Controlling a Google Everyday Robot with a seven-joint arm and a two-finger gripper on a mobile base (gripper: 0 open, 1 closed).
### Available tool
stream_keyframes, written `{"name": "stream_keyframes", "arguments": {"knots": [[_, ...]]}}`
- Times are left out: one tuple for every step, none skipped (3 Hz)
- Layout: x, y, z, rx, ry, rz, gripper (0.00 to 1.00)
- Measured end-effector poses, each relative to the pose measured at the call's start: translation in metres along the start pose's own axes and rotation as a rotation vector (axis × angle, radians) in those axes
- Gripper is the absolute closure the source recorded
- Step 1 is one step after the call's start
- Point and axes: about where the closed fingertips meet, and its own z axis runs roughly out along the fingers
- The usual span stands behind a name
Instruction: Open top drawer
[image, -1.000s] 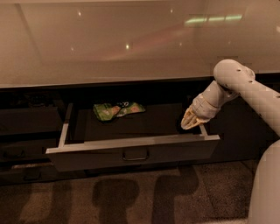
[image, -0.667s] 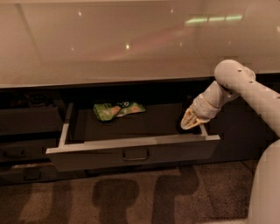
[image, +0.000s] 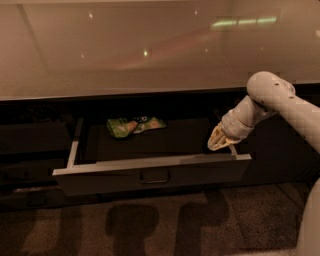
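Across the top, spanning the full width: a pale glossy countertop (image: 150, 45), dotted with reflected lights. Below it at far left, dark cabinet fronts (image: 30, 140), hard to make out in shadow.

Just to the right, the top drawer (image: 150, 176), standing well out from under the counter edge. Pale rims along its left side and front, flat dark grey front facing the camera. At the middle of that front, a small metal loop handle (image: 155, 177), with nothing touching it. Inside, toward the back left, a green snack bag (image: 135, 125) lying flat on the dark drawer bottom, well apart from the gripper and clear of the front rim.

Further right, the gripper (image: 220, 141), pale yellowish, low over the drawer's right side rim, back from the front right corner. Touching the rim or just above it: cannot tell. Spread or pressed together: cannot tell either. Behind it, the white arm (image: 270, 100), rising to a rounded elbow, then sloping down off the right edge and covering part of the dark cabinet there.

Along the bottom, speckled floor (image: 150, 230) with dark shadows below the drawer front. At the lower right edge, a strip of the robot's pale body (image: 311, 225).
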Motion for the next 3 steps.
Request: {"name": "stream_keyframes", "arguments": {"knots": [[-0.005, 0.0137, 0.0049, 0.005, 0.002, 0.008, 0.35], [-0.0075, 0.0121, 0.0047, 0.005, 0.002, 0.008, 0.11], [-0.0108, 0.0092, 0.0061, 0.005, 0.002, 0.008, 0.0]]}}
